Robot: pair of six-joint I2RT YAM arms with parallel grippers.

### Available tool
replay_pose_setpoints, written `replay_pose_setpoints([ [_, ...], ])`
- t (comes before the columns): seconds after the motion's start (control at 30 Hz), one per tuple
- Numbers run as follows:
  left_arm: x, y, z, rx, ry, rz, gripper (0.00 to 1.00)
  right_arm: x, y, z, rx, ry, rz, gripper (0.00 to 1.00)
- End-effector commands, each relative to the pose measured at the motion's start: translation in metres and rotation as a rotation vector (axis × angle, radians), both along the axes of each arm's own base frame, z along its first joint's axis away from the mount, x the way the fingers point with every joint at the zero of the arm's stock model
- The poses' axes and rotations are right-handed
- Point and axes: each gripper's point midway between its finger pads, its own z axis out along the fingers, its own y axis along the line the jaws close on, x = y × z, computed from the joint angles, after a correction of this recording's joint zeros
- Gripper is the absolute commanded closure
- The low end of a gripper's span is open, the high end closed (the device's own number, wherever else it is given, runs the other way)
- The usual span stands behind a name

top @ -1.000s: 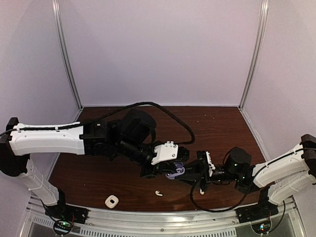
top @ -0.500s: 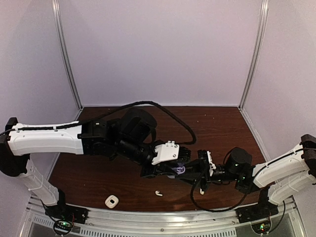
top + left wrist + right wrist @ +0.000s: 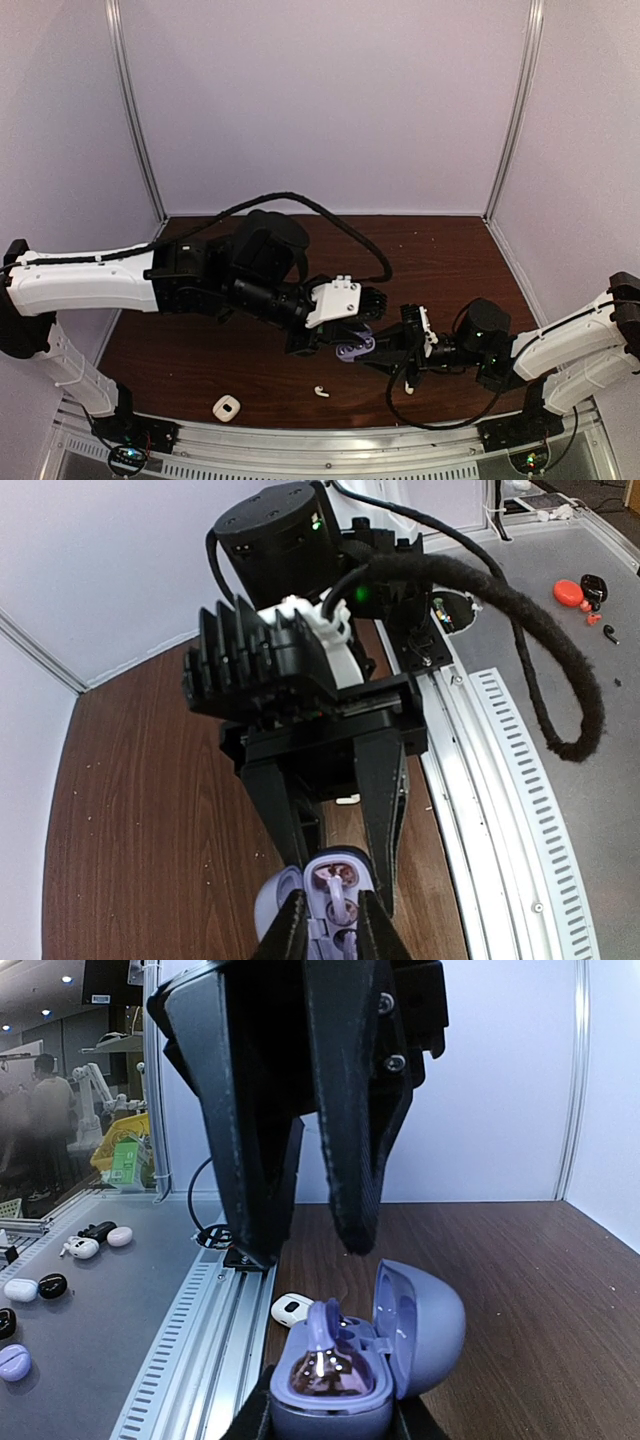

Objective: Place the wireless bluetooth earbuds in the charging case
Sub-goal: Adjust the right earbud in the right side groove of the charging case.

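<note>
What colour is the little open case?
Light purple. The charging case shows best in the right wrist view.

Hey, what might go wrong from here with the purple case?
The purple earbud looks perched high in the open purple case, so it may not be seated. The left gripper hangs just above; moving sideways, it might clip the case and twist it in the right gripper.

Purple charging case (image 3: 420, 1320) is open, lid tipped back, upright and clamped in right gripper (image 3: 330, 1422) mid-table. One dark purple earbud (image 3: 322, 1345) sits in it. White earbud (image 3: 321, 391) lies loose nearer. White case (image 3: 227, 407) is near-left.
</note>
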Motion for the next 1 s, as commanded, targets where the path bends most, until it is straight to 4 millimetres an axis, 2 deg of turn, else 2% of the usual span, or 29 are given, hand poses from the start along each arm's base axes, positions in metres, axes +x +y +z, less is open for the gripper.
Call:
replay_pose_setpoints([
  [0.0,0.001,-0.011,0.013,-0.051,-0.012,-0.005,0.82,-0.004,0.001,0.01,0.03,-0.018,0.016,1.0],
  [0.43,0.005,-0.014,-0.004,-0.014,-0.013,0.006,0.9,-0.004,0.0,0.013,0.038,-0.021,0.015,1.0],
  [0.6,0.006,-0.015,-0.017,0.014,-0.007,0.009,0.94,-0.005,-0.001,0.016,0.046,-0.03,0.016,1.0],
  [0.97,0.001,-0.016,-0.043,0.067,0.031,-0.011,0.98,-0.007,-0.004,0.027,0.069,-0.046,0.011,1.0],
])
